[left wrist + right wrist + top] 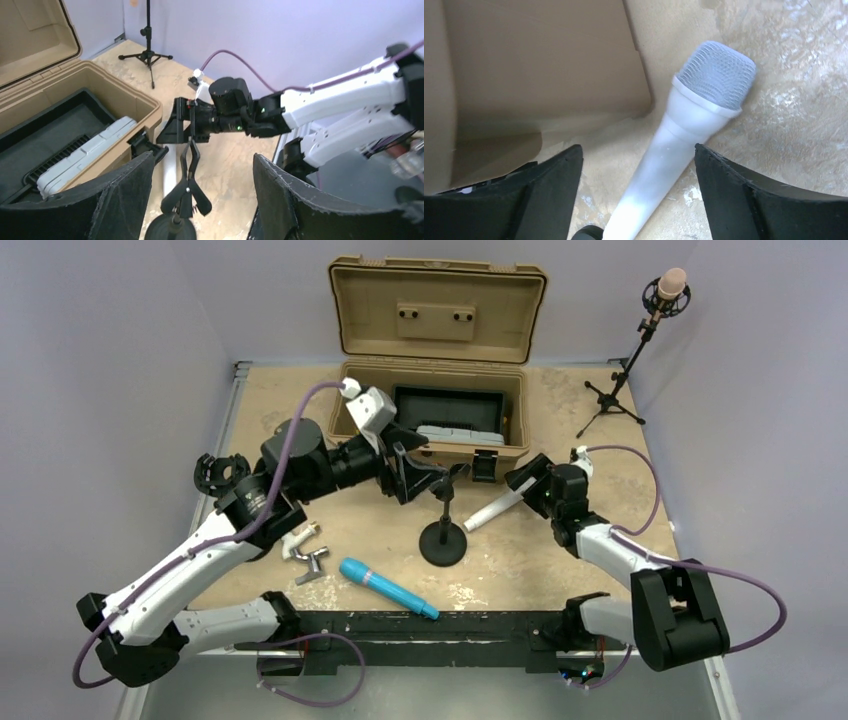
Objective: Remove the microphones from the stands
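Observation:
The white microphone [492, 511] lies on the table, free of the stand, its grille [716, 75] near the tan case. The small black stand [443, 543] sits on its round base, and its spring clip [187, 185] holds nothing. My left gripper [200, 165] is open, with a finger on either side of the clip and touching nothing. My right gripper [636, 150] is open too, and the microphone's handle [681, 130] passes between its fingers without contact. In the top view the left gripper [425, 478] is above the stand and the right gripper [522, 485] is at the microphone's head.
An open tan case [430, 390] stands at the back. A blue microphone [388, 588] and a silver clip [305, 552] lie near the front. A black shock mount [220, 472] is at the left. A tall tripod stand with a pink microphone [668, 285] is at the back right.

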{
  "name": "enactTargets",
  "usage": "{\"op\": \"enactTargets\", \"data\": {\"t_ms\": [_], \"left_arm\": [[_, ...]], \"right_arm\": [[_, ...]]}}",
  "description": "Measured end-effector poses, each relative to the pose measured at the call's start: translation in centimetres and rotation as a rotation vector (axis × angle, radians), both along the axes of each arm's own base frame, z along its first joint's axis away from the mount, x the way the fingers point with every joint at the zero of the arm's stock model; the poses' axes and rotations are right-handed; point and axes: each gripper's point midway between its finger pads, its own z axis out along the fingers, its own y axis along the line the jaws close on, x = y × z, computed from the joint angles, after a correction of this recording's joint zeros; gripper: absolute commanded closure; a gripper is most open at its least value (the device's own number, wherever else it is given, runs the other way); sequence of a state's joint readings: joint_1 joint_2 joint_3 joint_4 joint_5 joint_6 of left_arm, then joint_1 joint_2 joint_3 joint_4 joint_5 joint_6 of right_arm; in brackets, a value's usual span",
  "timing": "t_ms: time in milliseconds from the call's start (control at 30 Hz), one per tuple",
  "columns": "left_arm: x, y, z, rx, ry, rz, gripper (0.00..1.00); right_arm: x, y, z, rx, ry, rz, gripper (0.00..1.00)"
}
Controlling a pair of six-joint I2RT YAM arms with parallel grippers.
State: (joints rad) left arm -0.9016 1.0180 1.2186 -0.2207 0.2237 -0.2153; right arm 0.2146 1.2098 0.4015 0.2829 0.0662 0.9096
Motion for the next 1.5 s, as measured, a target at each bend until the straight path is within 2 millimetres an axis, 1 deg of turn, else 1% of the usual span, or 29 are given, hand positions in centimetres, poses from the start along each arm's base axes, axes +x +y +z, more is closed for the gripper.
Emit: {"op": "enactTargets", "data": {"t_ms": [100, 133, 233, 367, 467, 533, 600, 667, 733, 800, 900, 933, 1000, 1067, 1133, 1200, 1300, 1367, 1500], "left_arm": [[0.7, 0.0, 1.6, -0.052, 0.083, -0.028, 0.35], [0.8, -0.1, 1.8, -0.060, 0.103, -0.037, 0.37], [1.1, -0.5, 0.9, -0.047, 0.184, -0.078, 0.39], [1.2, -0.4, -1.2, -0.004, 0.277, -0.102, 0.33], [1.3, 0.0, -1.6, 0.018, 0.294, -0.102, 0.31], [1.2, 0.3, -1.3, 0.029, 0.277, -0.109, 0.31], [1.1, 0.3, -0.7, 0.032, 0.241, -0.120, 0.31], [1.1, 0.5, -0.6, 0.038, 0.208, -0.122, 0.31], [1.2, 0.8, -1.1, 0.044, 0.176, -0.106, 0.31], [1.3, 1.3, -2.2, 0.054, 0.159, -0.082, 0.31], [1.3, 2.3, -4.3, 0.081, 0.152, -0.042, 0.31], [1.3, 2.6, -4.8, 0.088, 0.147, -0.026, 0.31], [1.3, 3.1, -5.2, 0.090, 0.129, -0.004, 0.31], [1.2, 3.6, -5.0, 0.084, 0.101, 0.016, 0.31], [1.1, 4.0, -4.4, 0.067, 0.073, 0.033, 0.31], [1.0, 4.2, -3.7, 0.049, 0.040, 0.049, 0.30], [0.8, 4.0, -3.4, 0.054, 0.002, 0.057, 0.29], [0.5, 3.5, -3.8, 0.080, -0.023, 0.050, 0.27], [-0.5, 2.6, -4.5, 0.134, -0.073, 0.040, 0.22]], "right_arm": [[0.2, 0.1, 0.7, -0.020, -0.024, 0.023, 0.15], [0.2, 0.1, 1.0, -0.027, -0.034, 0.028, 0.15], [0.3, 0.1, 1.8, -0.049, -0.062, 0.048, 0.14], [0.0, 0.6, 3.1, -0.076, -0.093, 0.116, 0.12], [-0.6, 2.0, 5.3, -0.085, -0.151, 0.220, 0.12], [-1.2, 3.0, 7.0, -0.089, -0.191, 0.285, 0.12], [-2.3, 4.8, 8.6, -0.086, -0.231, 0.362, 0.12], [-3.7, 6.7, 10.5, -0.074, -0.277, 0.444, 0.12], [-5.8, 8.7, 12.7, -0.046, -0.340, 0.540, 0.12], [-8.0, 10.1, 14.9, -0.008, -0.412, 0.630, 0.12], [-10.9, 10.8, 18.0, 0.038, -0.525, 0.720, 0.10], [-11.6, 10.8, 18.7, 0.048, -0.555, 0.742, 0.10], [-13.6, 11.0, 19.8, 0.073, -0.615, 0.808, 0.10], [-15.3, 11.4, 20.7, 0.094, -0.665, 0.875, 0.10], [-16.1, 11.7, 21.3, 0.109, -0.689, 0.919, 0.08], [-16.0, 12.0, 21.5, 0.120, -0.683, 0.931, 0.08], [-15.1, 12.5, 22.2, 0.136, -0.663, 0.927, 0.08], [-14.4, 12.8, 22.8, 0.151, -0.655, 0.915, 0.09], [-13.5, 13.3, 23.0, 0.189, -0.627, 0.902, 0.12]]}}
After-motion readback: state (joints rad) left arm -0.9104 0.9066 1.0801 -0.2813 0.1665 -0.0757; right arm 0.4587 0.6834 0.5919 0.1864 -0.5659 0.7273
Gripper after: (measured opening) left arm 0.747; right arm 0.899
